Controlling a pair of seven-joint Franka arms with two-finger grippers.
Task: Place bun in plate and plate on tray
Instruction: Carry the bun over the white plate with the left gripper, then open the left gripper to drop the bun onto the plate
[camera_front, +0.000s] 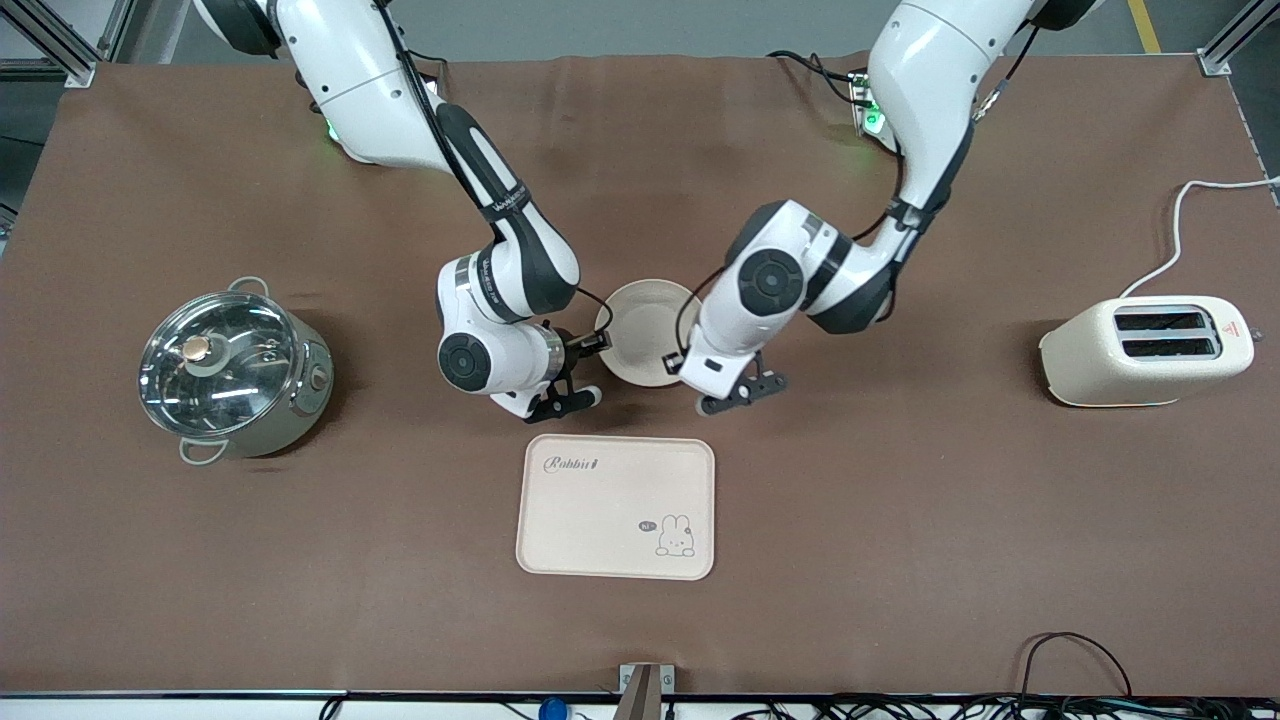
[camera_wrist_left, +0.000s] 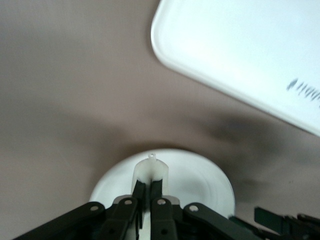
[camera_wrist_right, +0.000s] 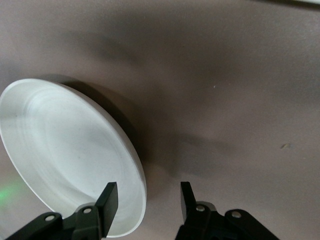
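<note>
Two jobs are open, and the first is in hand: the bun (camera_wrist_left: 150, 170) is a small pale lump pinched between my left fingers (camera_wrist_left: 156, 192), which are pressed together on it. In the left wrist view it hangs just above the plate (camera_front: 645, 320), near the rim rather than over the middle. From the front, that hand sits at about four o'clock of the plate, close to its edge.

The plate lies on the desk (camera_front: 900, 520) between my two hands, with nothing in it. My right fingers (camera_wrist_right: 109, 195) are spread and straddle its rim at about eight o'clock, one tip over the inside and the other outside. They are not closed on it, and I cannot tell whether either tip touches it.

The tray (camera_front: 600, 500) lies flat at six o'clock from the plate, nearer the front camera and just apart from both hands. It holds nothing. A lidded steel pot (camera_front: 225, 365) stands well off at nine o'clock, toward the right arm's end. A cream toaster (camera_front: 1145, 355) stands well off at three o'clock, toward the left arm's end.

I judge the bun step nearly done. Next, my left hand should shift toward the plate's middle, come low, then part its fingers and lift clear. Only then should my right fingers close on the rim, since that hold is thin and a tilt could roll the bun out on the way to the tray.
</note>
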